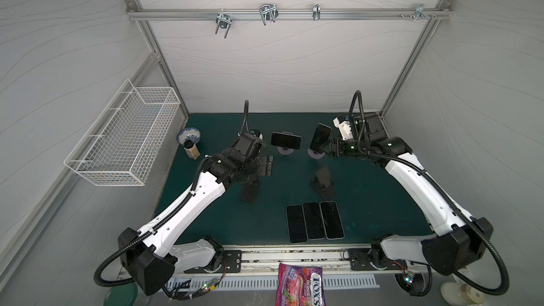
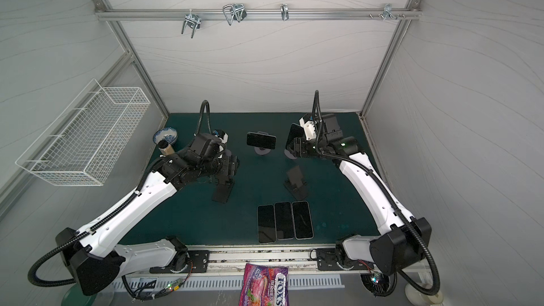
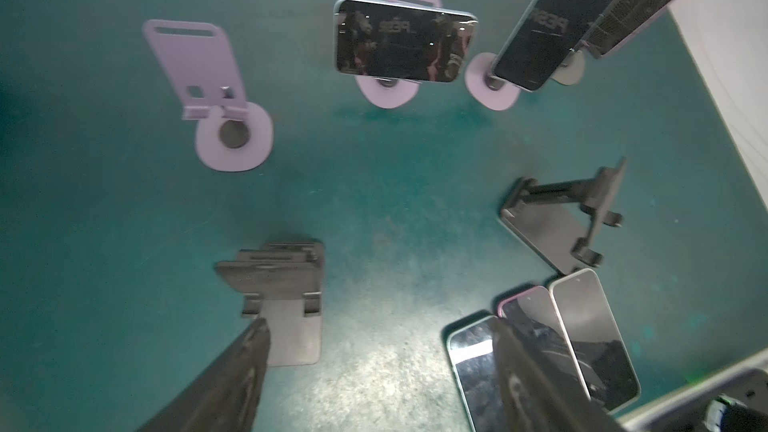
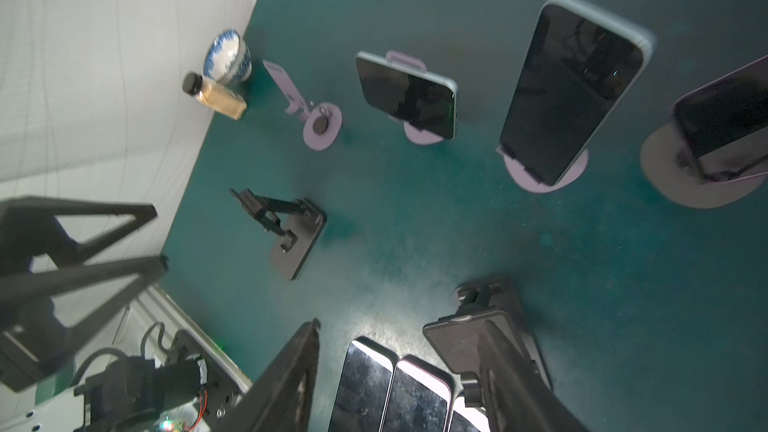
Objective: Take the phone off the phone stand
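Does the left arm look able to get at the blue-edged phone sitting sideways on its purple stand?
Probably yes. The left pincer is open and empty, and only bare green mat lies between it and the sideways phone; nothing blocks the approach.

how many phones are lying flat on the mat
3, side by side at the front centre: left phone, middle phone, right phone. More may hide under the arms.

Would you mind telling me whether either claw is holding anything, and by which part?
Nothing is held: the left claw and the right claw both stand open and empty.
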{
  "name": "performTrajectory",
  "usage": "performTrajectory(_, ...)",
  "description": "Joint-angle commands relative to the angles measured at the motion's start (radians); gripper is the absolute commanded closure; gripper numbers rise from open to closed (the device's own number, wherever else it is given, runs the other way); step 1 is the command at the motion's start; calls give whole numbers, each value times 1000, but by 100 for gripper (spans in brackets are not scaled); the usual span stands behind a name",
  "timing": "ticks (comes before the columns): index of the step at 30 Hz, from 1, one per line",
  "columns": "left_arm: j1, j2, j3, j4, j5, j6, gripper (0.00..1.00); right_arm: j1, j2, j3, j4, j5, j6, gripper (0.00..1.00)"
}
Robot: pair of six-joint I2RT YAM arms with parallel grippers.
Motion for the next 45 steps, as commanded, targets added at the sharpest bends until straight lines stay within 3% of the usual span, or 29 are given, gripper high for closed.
performTrajectory(1, 62, -32, -30, -56, -30, 63, 12, 50, -8, 1, 13, -16, -10, 37)
performTrajectory(11, 77, -19, -233, 118, -16, 123, 7, 78, -24, 0, 46, -31, 20, 37)
performTrajectory(18, 77, 11, -240, 147, -13, 152, 7, 80, -21, 7, 40, -31, 13, 37)
performTrajectory(29, 81, 12, -275, 183, -34, 191, 7, 80, 122, 109, 15, -10, -105, 36)
performTrajectory(32, 87, 17, -272, 184, -36, 188, 8, 77, 174, 157, -18, 65, -135, 36)
performTrajectory(38, 87, -16, -272, 186, -45, 185, 8, -27, 176, 156, 25, 37, -77, 37)
performTrajectory(42, 87, -72, -291, 201, -77, 181, 8, -18, 131, 115, -44, 53, -158, 26)
performTrajectory(45, 88, -117, -303, 219, -66, 180, 8, -17, 15, -40, -11, 50, -197, 17)
